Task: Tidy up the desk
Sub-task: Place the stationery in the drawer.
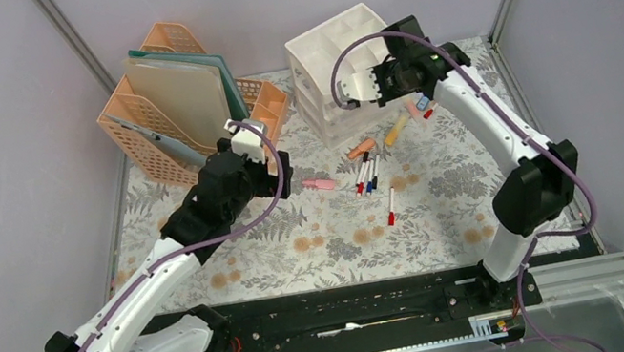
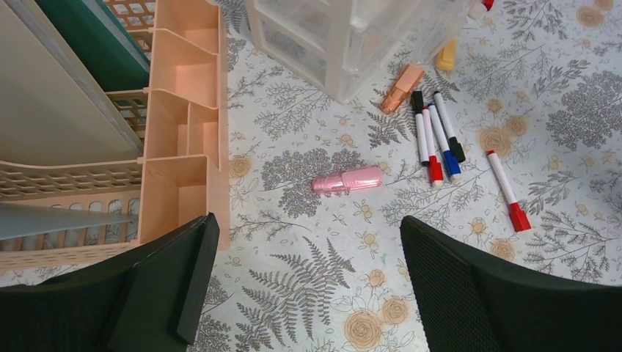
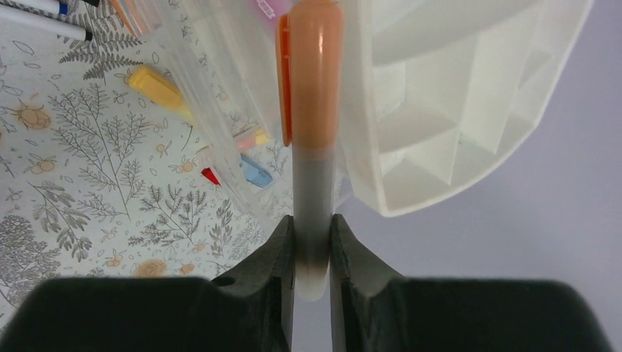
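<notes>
The desk (image 1: 320,242) carries a fern-and-flower cloth. My left gripper (image 2: 308,227) is open and empty, high over the cloth next to the peach file rack (image 2: 183,110); it also shows in the top view (image 1: 281,174). A pink highlighter (image 2: 347,180) lies ahead of it. My right gripper (image 3: 313,242) is shut on a grey marker with an orange cap (image 3: 315,110) and holds it beside the top of the white drawer unit (image 3: 440,110). In the top view this gripper (image 1: 366,89) is at the unit's (image 1: 337,65) right side.
Four markers (image 2: 436,139) lie side by side, with a red-capped marker (image 2: 506,189) apart to their right. An orange highlighter (image 2: 400,88) and a yellow one (image 2: 446,55) lie by the drawer unit. The rack (image 1: 179,102) holds folders at the back left.
</notes>
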Controlling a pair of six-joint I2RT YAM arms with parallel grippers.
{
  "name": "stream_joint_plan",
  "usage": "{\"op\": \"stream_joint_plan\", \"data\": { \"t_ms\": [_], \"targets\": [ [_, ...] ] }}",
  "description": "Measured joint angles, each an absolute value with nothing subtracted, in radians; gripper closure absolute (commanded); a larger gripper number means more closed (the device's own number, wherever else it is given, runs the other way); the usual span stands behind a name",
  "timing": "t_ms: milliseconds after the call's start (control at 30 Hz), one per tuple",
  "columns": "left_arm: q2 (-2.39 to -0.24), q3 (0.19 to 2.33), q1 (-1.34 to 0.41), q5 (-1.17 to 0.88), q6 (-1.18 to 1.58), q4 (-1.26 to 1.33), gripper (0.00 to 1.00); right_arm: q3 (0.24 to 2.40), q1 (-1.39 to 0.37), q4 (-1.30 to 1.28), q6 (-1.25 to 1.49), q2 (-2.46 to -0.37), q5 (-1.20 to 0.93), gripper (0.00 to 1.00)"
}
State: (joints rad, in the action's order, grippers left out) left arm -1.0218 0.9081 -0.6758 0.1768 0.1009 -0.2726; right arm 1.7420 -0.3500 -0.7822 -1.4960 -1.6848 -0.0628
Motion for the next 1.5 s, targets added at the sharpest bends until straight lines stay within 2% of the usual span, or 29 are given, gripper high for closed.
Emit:
{"op": "stream_joint_plan", "data": {
  "t_ms": [167, 267, 533, 900, 1100, 1267, 1367, 1500],
  "targets": [
    [-1.011, 0.908, -0.667, 0.176, 0.102, -0.273, 0.01, 1.761, -0.369, -0.775, -1.526, -1.75, -0.027, 0.85],
    [-1.008, 0.908, -0.665, 0.176, 0.103, -0.273, 0.01, 1.783, -0.371, -0.773, -1.532, -1.785, -0.005, 0.8],
    [-0.995, 0.908, -0.653, 0.164, 0.117, -0.273, 0.01, 1.8, -0.37, -0.738, -1.524, -1.824, 0.041, 0.54],
    [-0.952, 0.906, -0.634, 0.088, 0.163, -0.265, 0.01, 1.803, -0.371, -0.721, -1.4, -1.794, 0.033, 0.44],
    [-0.932, 0.892, -0.62, -0.003, 0.197, -0.226, 0.01, 1.729, -0.37, -0.71, -1.17, -1.608, -0.06, 0.38],
    [-0.916, 0.863, -0.612, -0.068, 0.237, -0.186, 0.01, 1.514, -0.366, -0.699, -0.944, -1.325, -0.271, 0.31],
    [-0.925, 0.857, -0.606, -0.113, 0.261, -0.17, 0.01, 1.359, -0.331, -0.695, -0.828, -1.183, -0.441, 0.3],
    [-0.985, 0.857, -0.595, -0.208, 0.295, -0.141, 0.01, 1.192, -0.261, -0.696, -0.718, -1.075, -0.592, 0.26]
  ]
}}
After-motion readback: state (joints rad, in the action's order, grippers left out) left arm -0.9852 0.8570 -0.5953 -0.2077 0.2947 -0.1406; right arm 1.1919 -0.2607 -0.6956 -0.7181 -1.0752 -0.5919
